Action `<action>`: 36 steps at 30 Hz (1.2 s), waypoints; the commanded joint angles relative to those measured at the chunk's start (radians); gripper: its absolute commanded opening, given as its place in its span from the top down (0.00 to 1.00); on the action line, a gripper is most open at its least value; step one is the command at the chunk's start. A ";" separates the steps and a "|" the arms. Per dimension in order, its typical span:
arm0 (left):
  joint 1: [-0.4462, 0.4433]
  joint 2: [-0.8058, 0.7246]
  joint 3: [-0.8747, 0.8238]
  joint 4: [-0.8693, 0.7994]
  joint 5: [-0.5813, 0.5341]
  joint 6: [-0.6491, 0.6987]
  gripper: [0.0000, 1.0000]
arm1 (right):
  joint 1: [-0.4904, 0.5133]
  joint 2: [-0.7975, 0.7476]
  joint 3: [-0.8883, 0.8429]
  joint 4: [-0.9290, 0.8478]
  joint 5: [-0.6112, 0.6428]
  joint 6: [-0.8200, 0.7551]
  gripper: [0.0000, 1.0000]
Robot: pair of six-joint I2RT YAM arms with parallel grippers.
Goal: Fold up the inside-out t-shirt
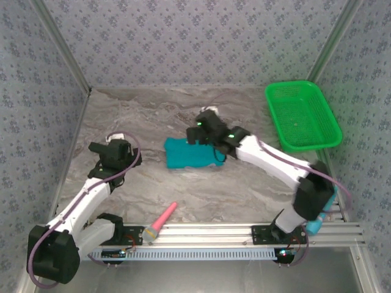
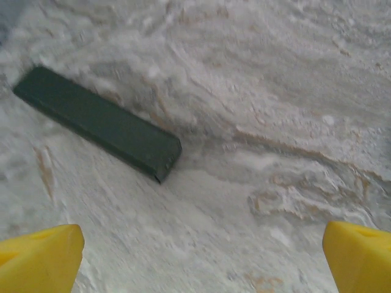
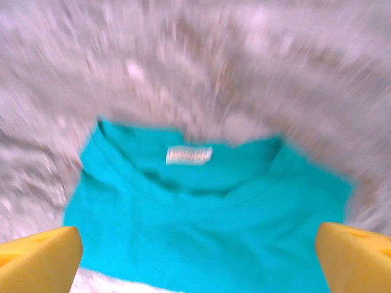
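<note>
The inside-out t-shirt (image 1: 190,154) lies as a compact teal rectangle in the middle of the marble table (image 1: 146,116). My right gripper (image 1: 205,128) hovers over its far right part. From the right wrist, the shirt (image 3: 201,226) shows its collar and white neck tag (image 3: 188,155). The right gripper (image 3: 198,259) is open, its yellow fingertips (image 3: 40,253) wide apart, with nothing held. My left gripper (image 1: 116,154) is off to the shirt's left over bare table. It (image 2: 198,259) is open too, with marble below.
A green plastic basket (image 1: 302,116) stands at the back right. A pink-handled tool (image 1: 161,221) lies near the front rail. A dark green flat bar (image 2: 101,122) rests on the marble ahead of my left gripper. Patterned walls close in three sides.
</note>
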 commanded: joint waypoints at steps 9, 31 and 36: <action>0.156 0.240 -0.106 0.492 0.320 0.280 0.00 | -0.629 -0.556 -0.651 0.254 -0.255 -0.305 0.00; 0.309 0.528 -0.153 1.038 0.542 0.268 0.00 | -0.907 -0.038 -0.986 1.325 -0.515 -0.424 0.00; 0.307 0.555 -0.173 1.094 0.537 0.272 0.00 | -0.833 0.045 -0.964 1.363 -0.389 -0.465 0.00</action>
